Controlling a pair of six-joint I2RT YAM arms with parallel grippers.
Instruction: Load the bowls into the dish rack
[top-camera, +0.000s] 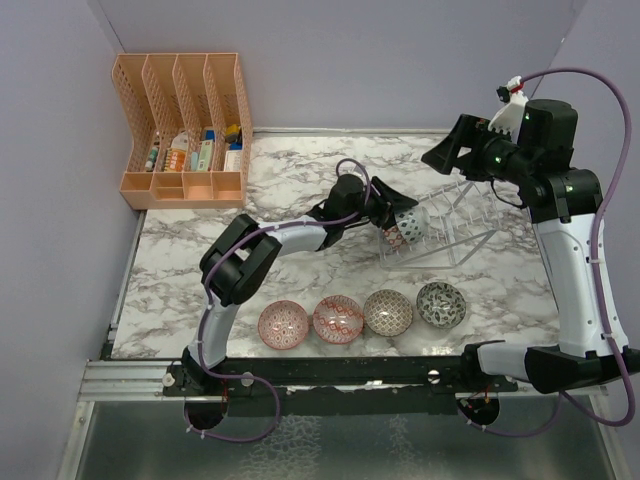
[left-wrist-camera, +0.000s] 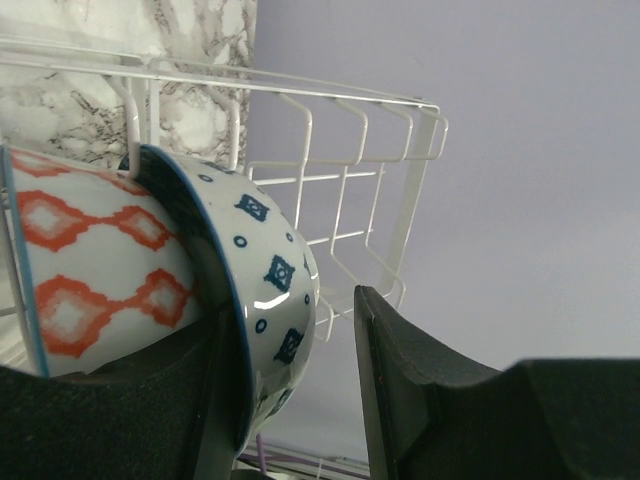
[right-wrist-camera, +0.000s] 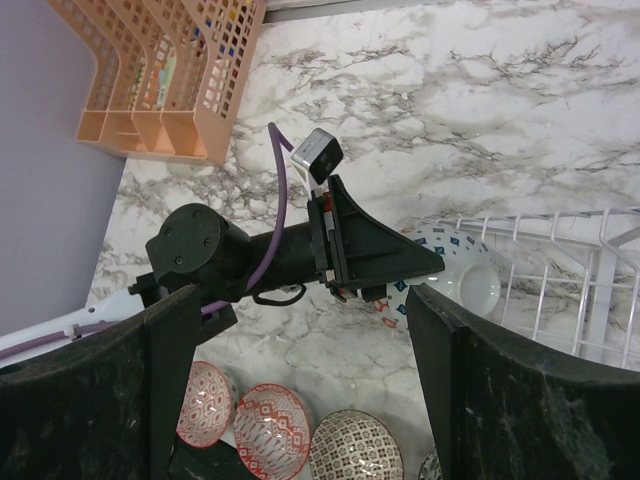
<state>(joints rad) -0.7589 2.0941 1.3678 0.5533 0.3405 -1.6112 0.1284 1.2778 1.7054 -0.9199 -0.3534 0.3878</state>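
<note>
**Left jaws loose around a blue bowl at the rack's left end**

Top view: the left gripper (top-camera: 397, 218) reaches the left end of the dish rack (top-camera: 462, 225). A blue bowl (top-camera: 410, 230) stands on edge there, partly hidden by the gripper's black body. A row of four bowls (top-camera: 338, 318) lies on the table (top-camera: 300, 190) near the arm bases. The right gripper (top-camera: 440, 156) hangs above the rack; its gap cannot be read from here.

Left wrist: the blue bowl's rim sits between the jaws. The outer finger (left-wrist-camera: 410, 380) stands clear of the bowl wall, with a gap showing. The other finger is partly hidden behind the rim, so contact cannot be told. A red-diamond bowl (left-wrist-camera: 90, 270) sits against the blue one, cut off at the frame's left edge.

Right wrist: the right jaws are spread wide with nothing between them. Their dark fingers and the bottom edge cut off the row of bowls.
</note>
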